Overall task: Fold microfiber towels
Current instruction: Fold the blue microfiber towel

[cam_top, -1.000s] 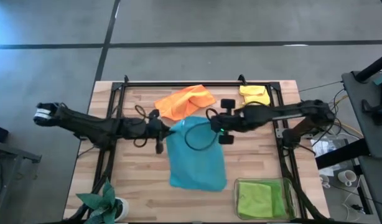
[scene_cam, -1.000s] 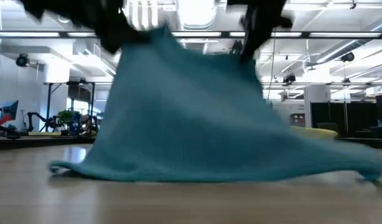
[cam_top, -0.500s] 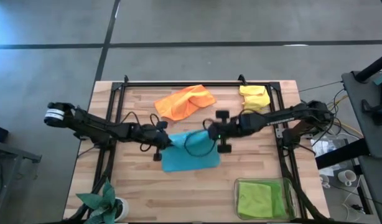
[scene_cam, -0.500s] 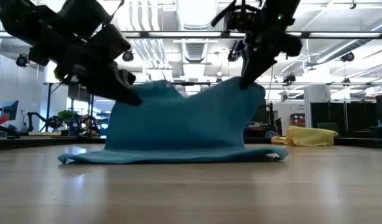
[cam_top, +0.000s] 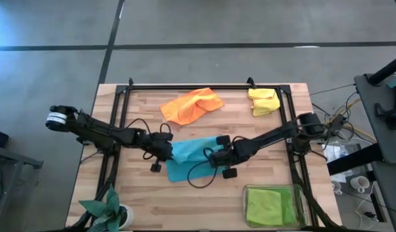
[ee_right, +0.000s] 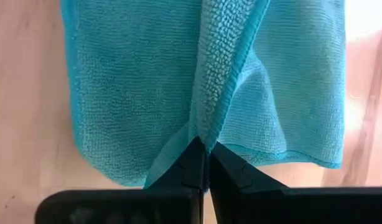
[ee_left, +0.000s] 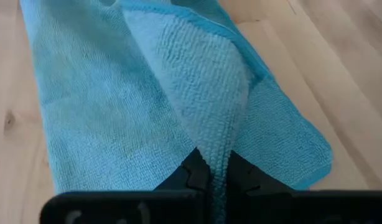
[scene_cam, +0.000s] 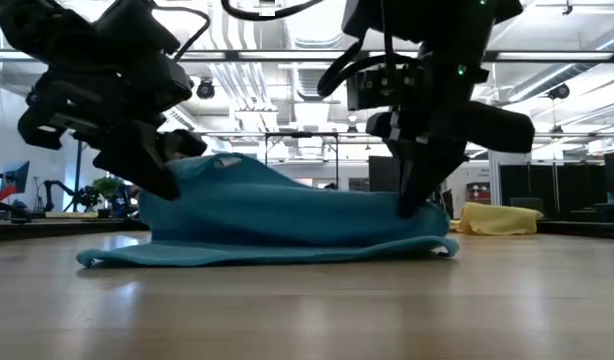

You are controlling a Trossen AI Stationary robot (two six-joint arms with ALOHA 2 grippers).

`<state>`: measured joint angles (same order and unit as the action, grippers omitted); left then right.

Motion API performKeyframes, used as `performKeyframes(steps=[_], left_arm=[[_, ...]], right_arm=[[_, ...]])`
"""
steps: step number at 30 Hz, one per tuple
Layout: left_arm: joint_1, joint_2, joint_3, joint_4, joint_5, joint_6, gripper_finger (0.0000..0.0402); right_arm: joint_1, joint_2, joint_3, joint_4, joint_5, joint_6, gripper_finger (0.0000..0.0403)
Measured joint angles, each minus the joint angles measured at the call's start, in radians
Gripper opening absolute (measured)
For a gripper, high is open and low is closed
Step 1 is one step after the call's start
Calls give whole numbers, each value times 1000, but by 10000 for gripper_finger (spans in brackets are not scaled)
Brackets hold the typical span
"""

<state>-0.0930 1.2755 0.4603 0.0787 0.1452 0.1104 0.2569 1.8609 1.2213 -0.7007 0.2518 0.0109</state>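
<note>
1. Towels counted: four. One blue towel [cam_top: 193, 156] mid-worktop, one orange towel [cam_top: 191, 105] and one yellow towel [cam_top: 264, 101] beyond it, one green towel [cam_top: 269, 205] in the tray [cam_top: 300, 207].
2. Left gripper [cam_top: 164, 152]: jaws pinching the blue towel's left corner.
3. Right gripper [cam_top: 218, 157]: jaws pinching its right corner.

From where I stand, nothing here can be read. No words, labels, brand marks or numbers are legible on anything in view. Any signs in the room behind the table are too far off and too small to make out.
</note>
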Motion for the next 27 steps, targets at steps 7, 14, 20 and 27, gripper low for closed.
performKeyframes(steps=[7, 14, 20, 27], left_arm=[[-17, 17, -2, -4, 1, -166, 1], [-74, 30, 9, -18, 12, -229, 66], [-124, -61, 72, -146, 12, -227, 149], [-152, -25, 43, -7, -126, -267, 168]], right_arm=[[5, -1, 3, 3, 1, -16, 24], [13, -5, 38, 2, -31, 8, 109], [24, -41, 65, -8, -210, -9, 169], [22, -46, 20, 11, -94, 38, 176]])
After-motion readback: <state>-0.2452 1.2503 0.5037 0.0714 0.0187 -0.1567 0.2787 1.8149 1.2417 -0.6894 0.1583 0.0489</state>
